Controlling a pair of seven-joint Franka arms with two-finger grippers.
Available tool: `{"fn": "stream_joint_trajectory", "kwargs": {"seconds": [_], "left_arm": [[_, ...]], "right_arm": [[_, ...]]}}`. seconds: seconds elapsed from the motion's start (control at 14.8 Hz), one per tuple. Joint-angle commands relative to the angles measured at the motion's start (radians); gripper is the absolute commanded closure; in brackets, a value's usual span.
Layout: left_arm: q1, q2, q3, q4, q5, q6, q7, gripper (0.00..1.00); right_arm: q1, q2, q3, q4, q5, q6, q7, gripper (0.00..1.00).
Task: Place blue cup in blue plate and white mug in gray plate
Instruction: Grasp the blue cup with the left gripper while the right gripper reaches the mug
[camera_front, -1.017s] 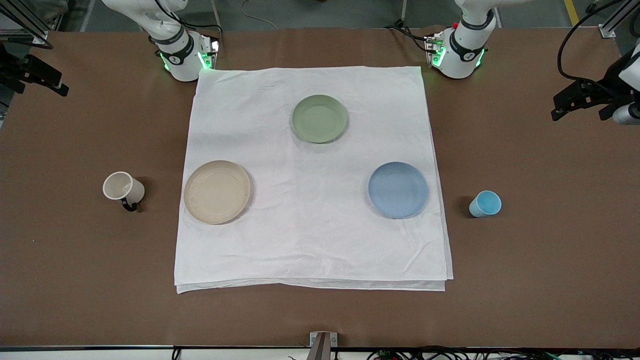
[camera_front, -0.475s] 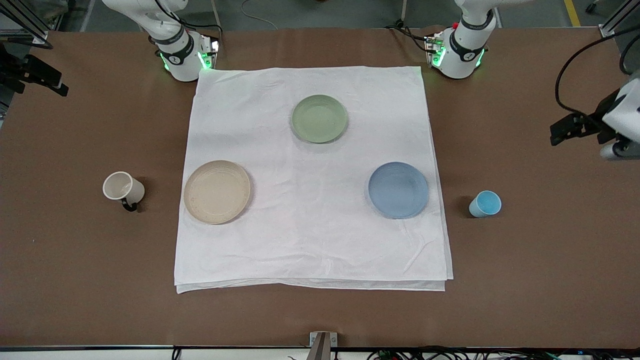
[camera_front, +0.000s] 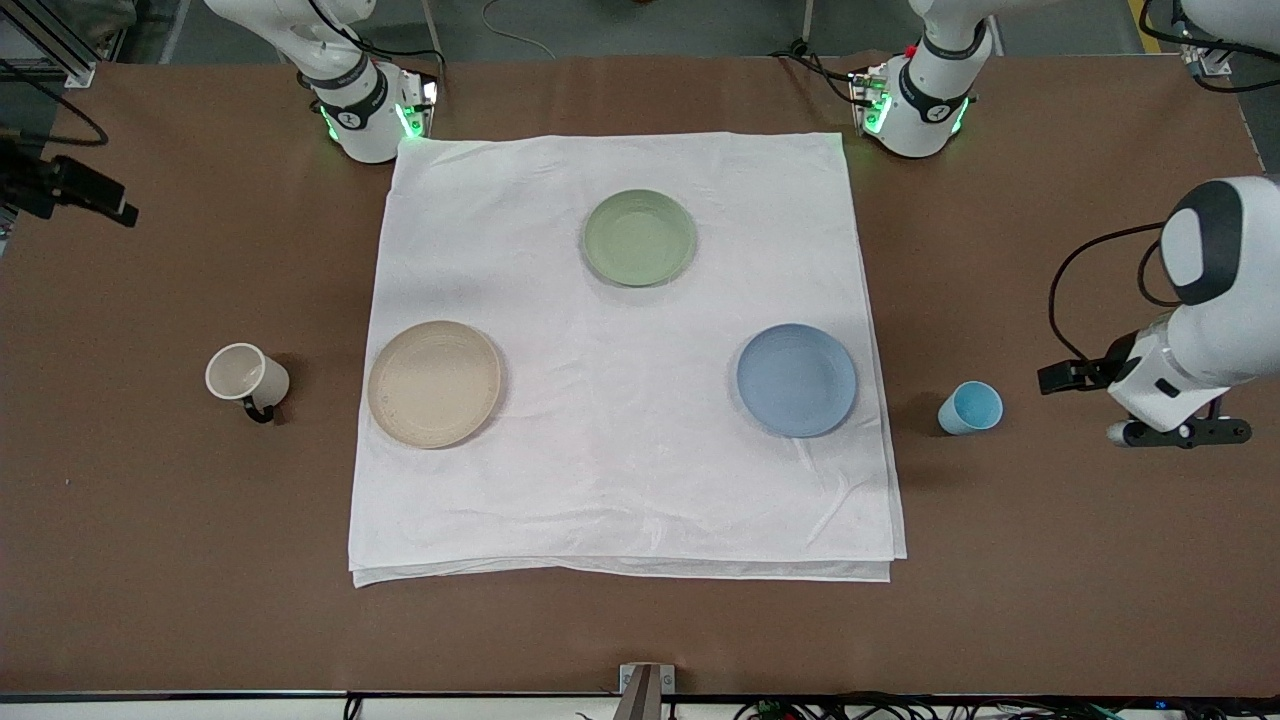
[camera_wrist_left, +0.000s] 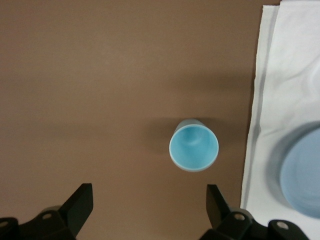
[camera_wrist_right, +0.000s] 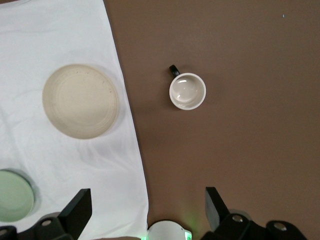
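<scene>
A brown desk (camera_front: 150, 560) has a white cloth (camera_front: 620, 470) spread over its middle. Three plates lie on the cloth. Taking the cloth as a clock face seen from the front camera, the green plate (camera_front: 639, 237) sits at about 12 o'clock, the gray plate (camera_front: 434, 383) at about 9 o'clock, and the blue plate (camera_front: 796, 379) at about 3 o'clock. All three plates have nothing on them.

The white mug (camera_front: 246, 376) stands upright on the bare desk, off the cloth, near the gray plate, toward the right arm's end of the desk. Its dark handle (camera_front: 259, 411) points to about 6 o'clock, toward the front camera. The blue cup (camera_front: 969, 408) stands upright on the bare desk too, just off the cloth edge near the blue plate, toward the left arm's end of the desk. Its mouth faces up.

The left pincer (camera_wrist_left: 150, 202) hangs over the bare desk close to the blue cup. Its two fingers (camera_wrist_left: 80, 202) are wide apart and hold nothing. In the left wrist view the cup sits ahead of the gap between them, and nothing touches it.

The right pincer (camera_wrist_right: 147, 207) is high up over the desk, with the white mug and gray plate far below it. Its fingers (camera_wrist_right: 77, 207) are also wide apart and hold nothing.
</scene>
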Motion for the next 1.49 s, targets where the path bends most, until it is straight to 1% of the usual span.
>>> {"fn": "stream_joint_trajectory", "kwargs": {"seconds": [0.0,0.07,0.2,0.41,0.47,0.54,0.68,0.75,0.88,0.95,1.08,1.15,1.22,1.29,1.36,1.42], "left_arm": [[0.022,-0.019,-0.001,-0.180,-0.003,0.211,-0.009,0.02],[0.027,-0.005,-0.001,-0.214,-0.003,0.248,-0.007,0.03],[0.032,0.019,-0.001,-0.244,-0.003,0.290,-0.007,0.13],[0.055,0.058,-0.004,-0.244,-0.024,0.296,-0.009,0.24],[0.052,0.073,-0.004,-0.244,-0.045,0.305,-0.009,0.26],[0.052,0.078,-0.005,-0.244,-0.058,0.311,-0.009,0.26],[0.047,0.087,-0.007,-0.238,-0.058,0.314,-0.009,0.28],[0.047,0.095,-0.007,-0.235,-0.058,0.319,-0.009,0.31],[0.045,0.113,-0.007,-0.235,-0.058,0.342,-0.007,0.45],[0.042,0.115,-0.007,-0.233,-0.058,0.344,-0.009,0.53],[0.036,0.116,-0.008,-0.230,-0.058,0.344,-0.009,0.78],[0.035,0.115,-0.011,-0.228,-0.058,0.344,-0.007,0.88],[0.032,0.115,-0.022,-0.227,-0.058,0.344,-0.009,0.96],[0.032,0.113,-0.028,-0.225,-0.058,0.344,-0.009,0.99],[0.032,0.102,-0.033,-0.227,-0.058,0.341,-0.007,0.99],[0.036,0.081,-0.036,-0.227,-0.058,0.325,-0.001,1.00]], "right_arm": [[-0.045,0.160,0.006,0.040,-0.001,0.099,-0.039,0.00],[-0.043,0.177,0.006,0.028,-0.003,0.144,-0.060,0.00],[-0.042,0.220,0.006,-0.015,-0.004,0.217,-0.115,0.00],[-0.034,0.245,0.008,-0.174,-0.003,0.422,-0.200,0.00],[-0.036,0.251,0.008,-0.231,-0.003,0.504,-0.238,0.00],[-0.036,0.266,0.008,-0.276,-0.003,0.567,-0.317,0.00],[-0.042,0.312,0.008,-0.320,-0.003,0.676,-0.414,0.00],[-0.040,0.338,0.008,-0.345,-0.001,0.732,-0.453,0.00],[-0.039,0.375,0.008,-0.431,-0.001,0.915,-0.464,0.00],[-0.042,0.398,0.008,-0.449,-0.001,0.981,-0.468,0.00],[-0.045,0.438,0.008,-0.453,-0.001,1.027,-0.478,0.01],[-0.049,0.443,0.009,-0.453,-0.001,1.035,-0.490,0.04],[-0.049,0.452,0.009,-0.453,-0.001,1.037,-0.491,0.08],[-0.051,0.458,0.009,-0.454,0.000,1.041,-0.491,0.13],[-0.053,0.460,0.009,-0.454,0.000,1.041,-0.491,0.23],[-0.056,0.463,0.009,-0.454,0.000,1.040,-0.493,0.41]]}}
